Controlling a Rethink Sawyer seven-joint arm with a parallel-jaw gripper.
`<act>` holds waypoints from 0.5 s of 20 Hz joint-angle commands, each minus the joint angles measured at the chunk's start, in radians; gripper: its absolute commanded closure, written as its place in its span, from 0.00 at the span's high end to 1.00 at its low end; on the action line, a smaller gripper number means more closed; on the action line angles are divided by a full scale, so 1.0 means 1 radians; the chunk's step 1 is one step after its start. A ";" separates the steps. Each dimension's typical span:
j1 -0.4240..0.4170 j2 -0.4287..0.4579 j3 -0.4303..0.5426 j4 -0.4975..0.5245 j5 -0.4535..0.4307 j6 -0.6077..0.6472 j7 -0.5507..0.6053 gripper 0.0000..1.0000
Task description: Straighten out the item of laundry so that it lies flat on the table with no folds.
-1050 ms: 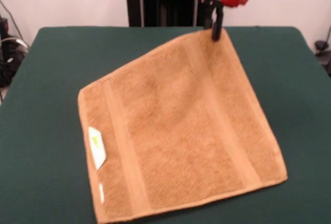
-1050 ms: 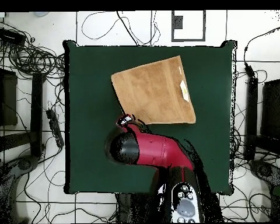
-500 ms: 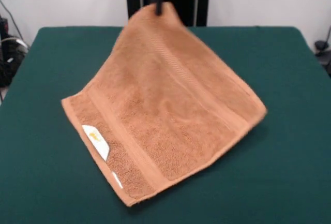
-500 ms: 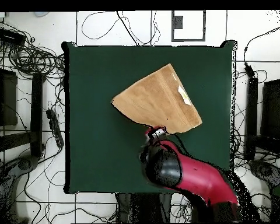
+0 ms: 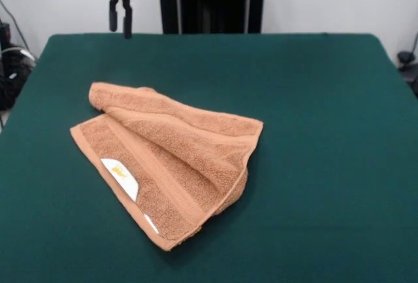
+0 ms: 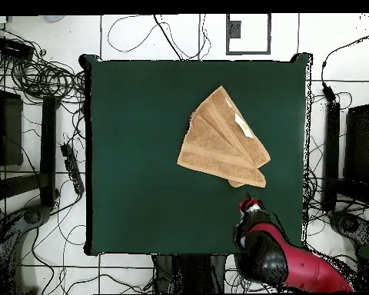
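Observation:
The item of laundry (image 5: 173, 159) is an orange-tan towel lying folded over on itself on the dark green table (image 5: 326, 100), left of centre. Its far part is doubled over the lower layer, with a rolled fold at the far left end. A white label (image 5: 120, 176) with yellow print shows on the lower layer near the left edge. In the overhead view the towel (image 6: 222, 142) lies right of centre. My gripper (image 5: 120, 18) hangs above the table's far left, apart from the towel, open with nothing between its fingers. From above the gripper (image 6: 250, 206) is below the towel.
The red and black arm (image 6: 284, 257) reaches in from the bottom right in the overhead view. Cables and dark stands (image 6: 34, 154) lie on the floor around the table. A black post (image 5: 212, 0) stands behind the table's far edge.
The gripper held the towel's corner up, carried it across to the left in the front view, and let go. The towel has dropped into a folded heap and the gripper has moved away.

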 commanded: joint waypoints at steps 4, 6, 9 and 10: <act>0.052 0.084 0.160 0.129 -0.108 -0.030 0.059 1.00; 0.062 0.085 0.151 0.130 -0.108 -0.040 0.069 1.00; 0.080 0.093 0.133 0.127 -0.093 -0.064 0.091 1.00; 0.089 0.087 0.123 0.123 -0.089 -0.068 0.092 1.00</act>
